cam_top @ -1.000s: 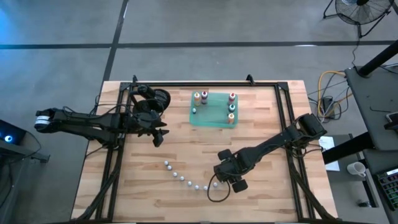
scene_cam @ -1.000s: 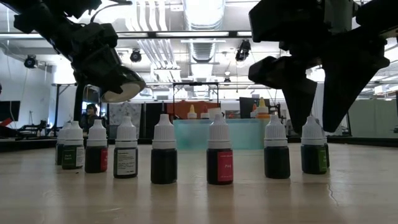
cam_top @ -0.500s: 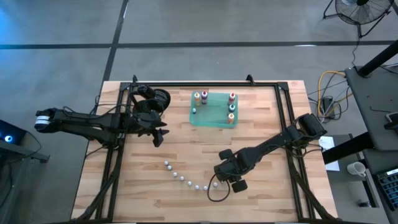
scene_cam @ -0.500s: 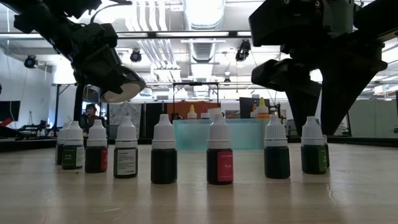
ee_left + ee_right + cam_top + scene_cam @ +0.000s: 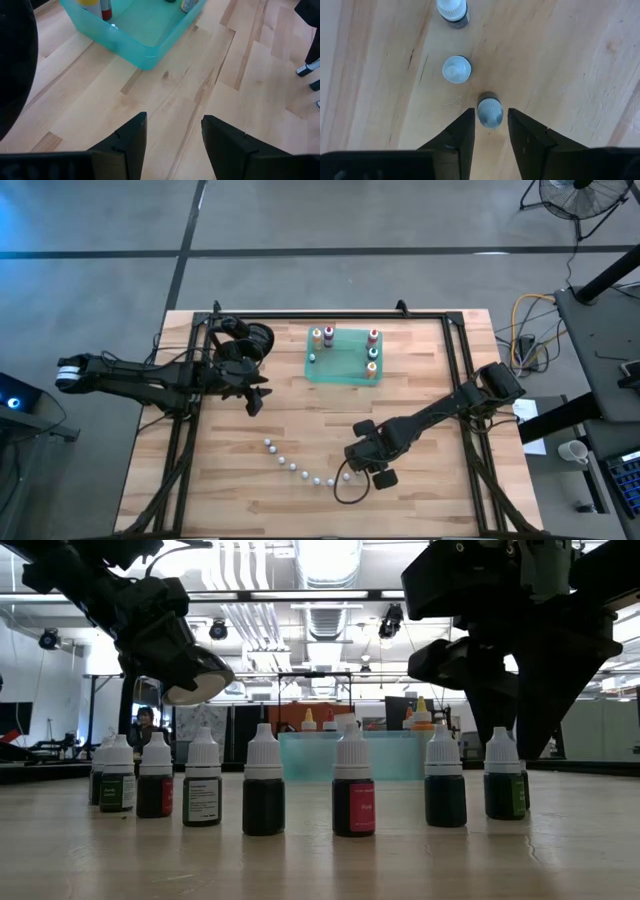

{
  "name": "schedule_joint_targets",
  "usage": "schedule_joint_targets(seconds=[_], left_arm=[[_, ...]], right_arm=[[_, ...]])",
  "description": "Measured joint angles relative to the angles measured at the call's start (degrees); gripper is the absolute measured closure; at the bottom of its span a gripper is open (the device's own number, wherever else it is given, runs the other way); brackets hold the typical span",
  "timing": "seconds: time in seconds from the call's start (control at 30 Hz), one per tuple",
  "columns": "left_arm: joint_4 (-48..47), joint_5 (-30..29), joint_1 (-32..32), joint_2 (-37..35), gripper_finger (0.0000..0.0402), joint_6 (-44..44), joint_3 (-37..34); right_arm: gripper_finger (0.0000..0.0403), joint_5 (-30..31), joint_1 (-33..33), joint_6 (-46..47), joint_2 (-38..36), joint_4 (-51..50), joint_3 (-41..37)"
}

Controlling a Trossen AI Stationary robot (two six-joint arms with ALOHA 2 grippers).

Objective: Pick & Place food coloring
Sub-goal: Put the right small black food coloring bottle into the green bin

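Here, at the right gripper [image 5: 490,125]: hangs low over the front part of the wooden table [image 5: 420,380], at the right-hand end of a curved row of small white-capped food coloring bottles [image 5: 295,465]. Stands narrowly open, one finger on each side of the end bottle [image 5: 490,111], with only a sliver of wood visible between each finger and the white cap. Cannot be called a firm grip from these views; no lift visible, bottle upright on the wood. Seen from table height, comes down as a dark mass over the green-labelled bottle [image 5: 503,780] at the end of the line.

Next, at the left gripper [image 5: 172,130]: hovers above bare wood on the left half of the table, near the corner of the translucent green tray [image 5: 145,47]. Stands partly open, holding nothing, touching nothing.

Elsewhere: more food coloring in the tray [image 5: 340,370] toward the back of the table, a few taller bottles along its left and right sides, orange and red caps among them. Well apart from the front row.
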Motion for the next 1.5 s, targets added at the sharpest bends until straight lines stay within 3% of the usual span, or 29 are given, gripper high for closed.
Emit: schedule_joint_targets(seconds=[0.5,0.67,0.83,1.03,1.5], left_arm=[[0.0,0.0,0.0,0.0,0.0239,0.1,0.0],[0.0,0.0,0.0,0.0,0.0239,0.1,0.0],[-0.1,0.0,0.0,0.0,0.0239,0.1,0.0],[-0.1,-0.2,0.0,0.0,0.0239,0.1,0.0],[0.0,-0.2,0.0,0.0,0.0239,0.1,0.0]], right_arm=[[0.0345,0.0,0.0,2.0,0.0,0.9,0.0],[0.0349,0.3,-1.1,7.7,-0.2,0.8,0.2],[0.0350,3.8,-4.8,14.5,-1.8,0.6,2.5],[0.0350,14.9,-12.0,19.0,-5.6,-0.8,7.5],[0.0351,18.9,-23.3,18.7,-6.0,-1.9,13.1]])
